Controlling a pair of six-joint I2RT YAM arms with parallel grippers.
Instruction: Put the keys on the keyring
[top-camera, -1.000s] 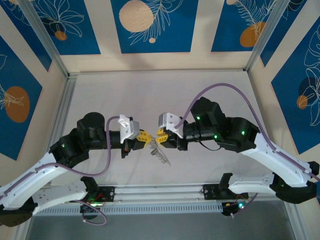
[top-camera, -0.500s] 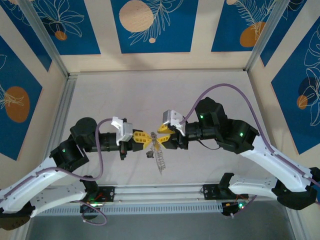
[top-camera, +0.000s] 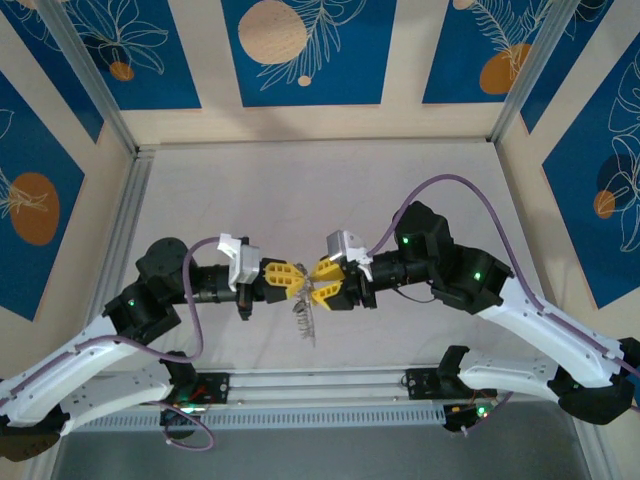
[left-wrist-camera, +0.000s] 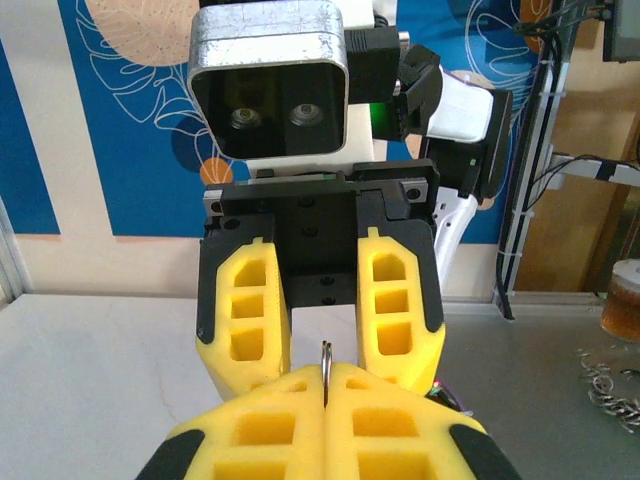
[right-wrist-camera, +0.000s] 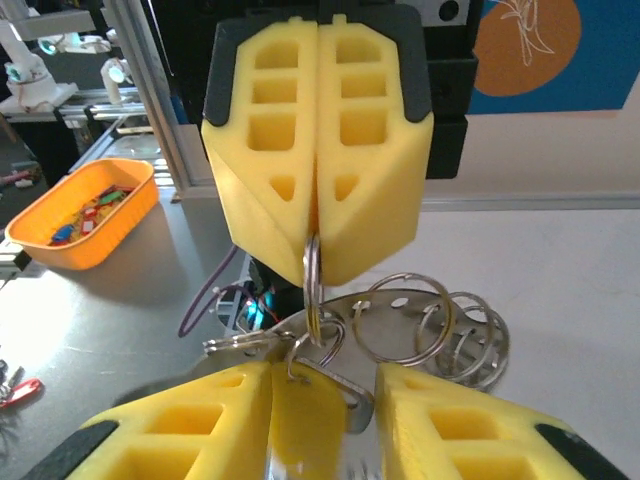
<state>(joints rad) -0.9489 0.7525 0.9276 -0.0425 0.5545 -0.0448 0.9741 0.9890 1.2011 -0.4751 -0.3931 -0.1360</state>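
keys (top-camera: 305, 320) too small, keyring (left-wrist-camera: 326, 368) mostly hidden

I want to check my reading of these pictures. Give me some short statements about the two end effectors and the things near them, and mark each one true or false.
1. The left end effector is shut on the thin keyring. True.
2. The fingers of the right end effector are pressed together. False: they stand apart.
3. An orange tray stands off to one side in the right wrist view. True.
4. The bunch of metal rings lies at the far edge of the table. False: it is close by where the two end effectors meet.
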